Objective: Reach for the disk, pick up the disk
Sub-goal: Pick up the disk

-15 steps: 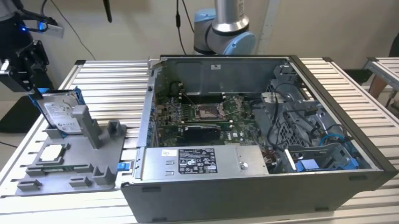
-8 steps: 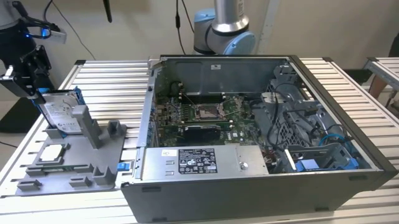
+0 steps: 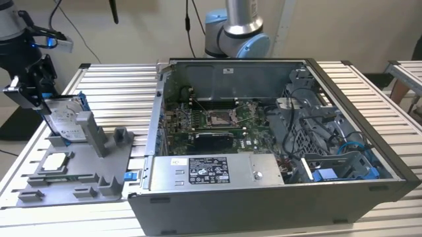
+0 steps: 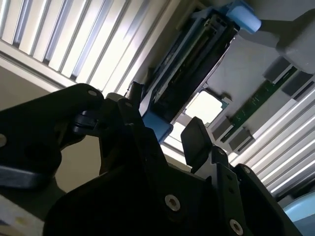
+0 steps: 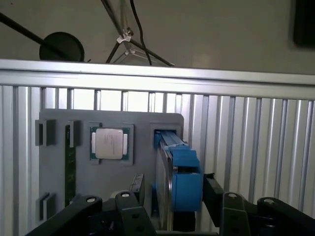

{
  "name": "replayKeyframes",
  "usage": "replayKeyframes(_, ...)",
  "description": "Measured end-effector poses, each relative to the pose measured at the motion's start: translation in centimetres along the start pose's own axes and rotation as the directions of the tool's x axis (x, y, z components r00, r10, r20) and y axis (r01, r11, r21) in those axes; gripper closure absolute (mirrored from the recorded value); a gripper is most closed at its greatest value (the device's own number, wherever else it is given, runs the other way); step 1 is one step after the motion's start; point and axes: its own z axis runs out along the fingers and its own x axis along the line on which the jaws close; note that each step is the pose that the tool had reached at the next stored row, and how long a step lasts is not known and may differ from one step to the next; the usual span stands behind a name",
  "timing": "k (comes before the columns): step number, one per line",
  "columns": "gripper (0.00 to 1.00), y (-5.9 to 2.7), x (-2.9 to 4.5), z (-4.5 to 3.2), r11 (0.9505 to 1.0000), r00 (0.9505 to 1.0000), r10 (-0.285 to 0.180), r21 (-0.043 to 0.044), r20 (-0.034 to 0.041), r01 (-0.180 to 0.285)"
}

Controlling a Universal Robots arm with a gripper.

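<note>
computer case (image 3: 277, 148), lid off, sits mid-table (image 3: 369, 84). grey tray (image 3: 86, 170) lies beside it toward the exterior view's left, with the disk (image 3: 66, 121) standing upright in its slot. gripper (image 5: 173, 183) straddles the disk's blue frame, fingers apart. chip (image 5: 109, 143) lies nearby.

Workbench scene: a slatted aluminium table (image 3: 112, 79) carries an open grey computer case (image 3: 264, 212), laid on its side with its insides facing up. Just beside the case, on the exterior view's left, a flat grey holder plate (image 3: 99, 165) rests directly on the same slats.
</note>
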Motion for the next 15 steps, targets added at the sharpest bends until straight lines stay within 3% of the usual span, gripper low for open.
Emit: replayKeyframes(15, 0.0, 0.08, 0.08, 2.72, 1.0, 1.0, -0.005, 0.0004, 0.0, 0.005)
